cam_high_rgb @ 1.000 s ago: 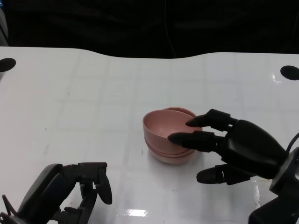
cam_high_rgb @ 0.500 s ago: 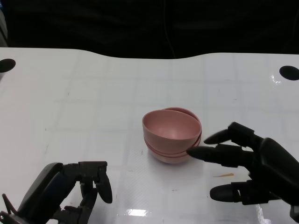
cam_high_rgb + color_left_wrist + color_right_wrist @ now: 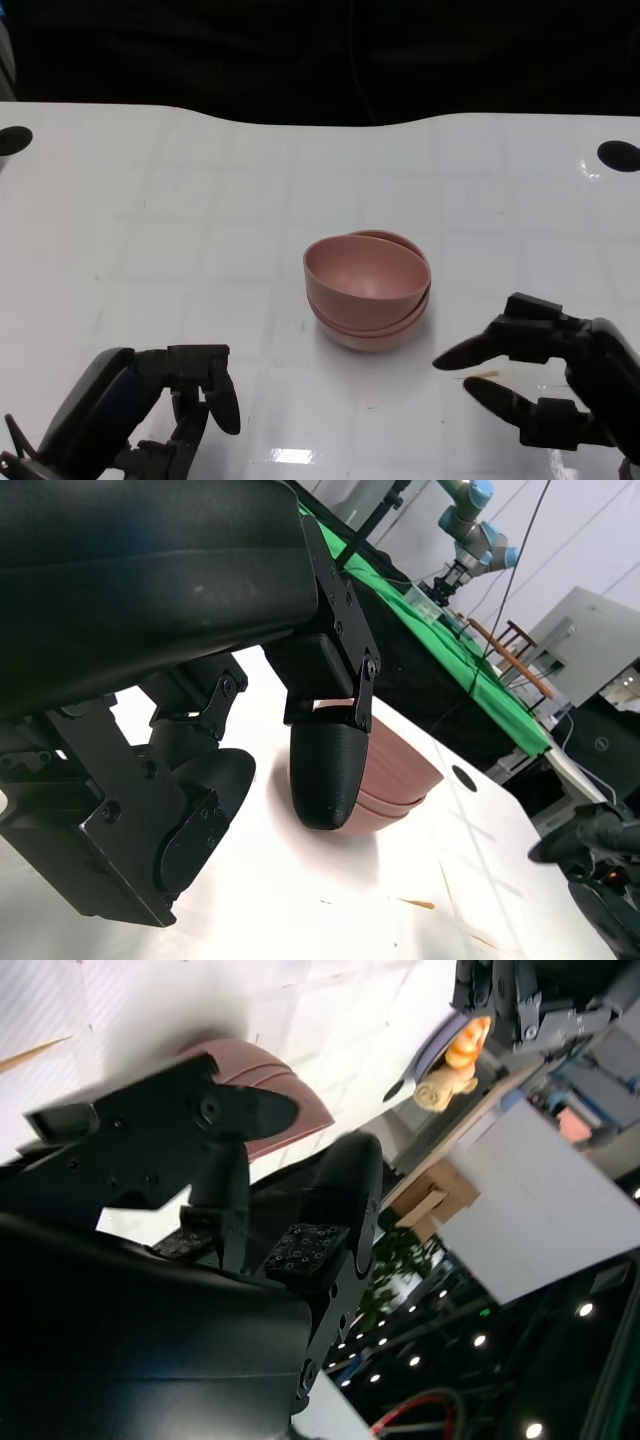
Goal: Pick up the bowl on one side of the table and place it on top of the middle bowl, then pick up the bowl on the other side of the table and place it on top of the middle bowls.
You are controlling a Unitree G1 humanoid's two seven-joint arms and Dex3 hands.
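Looking down from the head, we see the pink bowls (image 3: 367, 290) nested mid-table, so stacking looks complete. Our right hand (image 3: 545, 385) sits apart from them, fingers spread, empty; our left hand (image 3: 150, 415) rests curled, holding nothing. Both wrist views show only the stack's edge beyond empty fingers.

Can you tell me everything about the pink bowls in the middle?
The pink bowls are nested in a stack near the middle of the white table. They look like smooth, matte plastic in a dusty pink. The top bowl sits a bit crooked, tipped so its empty inside faces the camera, with another rim peeking out behind it. Ridged edges of the lower bowls show below. Nothing touches the stack: the right hand is beside it, apart, and the left hand is farther away.
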